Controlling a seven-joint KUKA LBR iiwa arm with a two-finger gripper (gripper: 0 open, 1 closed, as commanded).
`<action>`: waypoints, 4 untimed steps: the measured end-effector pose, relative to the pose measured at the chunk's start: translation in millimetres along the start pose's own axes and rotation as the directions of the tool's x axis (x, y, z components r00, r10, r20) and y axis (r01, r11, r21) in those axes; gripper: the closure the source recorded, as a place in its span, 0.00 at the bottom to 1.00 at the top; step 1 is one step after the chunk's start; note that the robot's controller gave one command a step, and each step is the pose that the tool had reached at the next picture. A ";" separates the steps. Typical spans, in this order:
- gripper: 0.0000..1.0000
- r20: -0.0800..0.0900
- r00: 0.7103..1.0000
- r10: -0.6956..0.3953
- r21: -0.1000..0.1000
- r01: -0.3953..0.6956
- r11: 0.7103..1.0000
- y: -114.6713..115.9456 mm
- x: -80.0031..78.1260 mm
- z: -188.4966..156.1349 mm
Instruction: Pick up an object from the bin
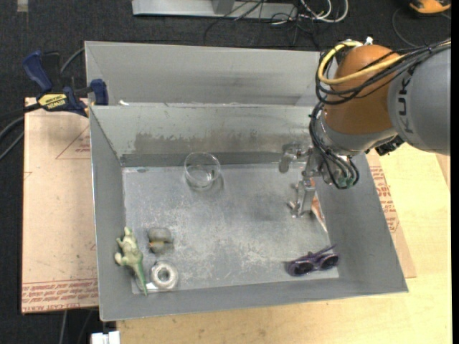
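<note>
Camera view is showing the pincer (292, 185) hanging over a tan-and-pinkish object by the right wall of the bin (107, 192), fingers looking spread apart with nothing between them. Farther off, the purple sunglasses (313, 263) are lying by the front right corner, and a clear cup (202, 170) is sitting well apart near the back wall.

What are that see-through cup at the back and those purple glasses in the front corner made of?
The small round see-through cup looks like clear plastic or glass. The bin floor shows through it and its rim glints, so I can't say which. The purple sunglasses look like moulded plastic, probably glossy, going by their even colour and dark lenses.
</note>
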State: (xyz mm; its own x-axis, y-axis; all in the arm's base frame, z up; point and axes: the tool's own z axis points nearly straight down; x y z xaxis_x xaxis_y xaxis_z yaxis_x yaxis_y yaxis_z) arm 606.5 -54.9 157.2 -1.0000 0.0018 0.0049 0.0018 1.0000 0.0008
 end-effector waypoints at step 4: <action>0.00 0.009 0.939 -0.344 0.002 0.344 0.939 -84.1 -3.9 85.3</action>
State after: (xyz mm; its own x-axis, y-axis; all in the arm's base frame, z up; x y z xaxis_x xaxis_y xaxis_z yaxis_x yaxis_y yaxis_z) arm 609.8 -139.0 71.8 -0.9395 -0.3426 -0.0046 -0.3426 0.9395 0.0006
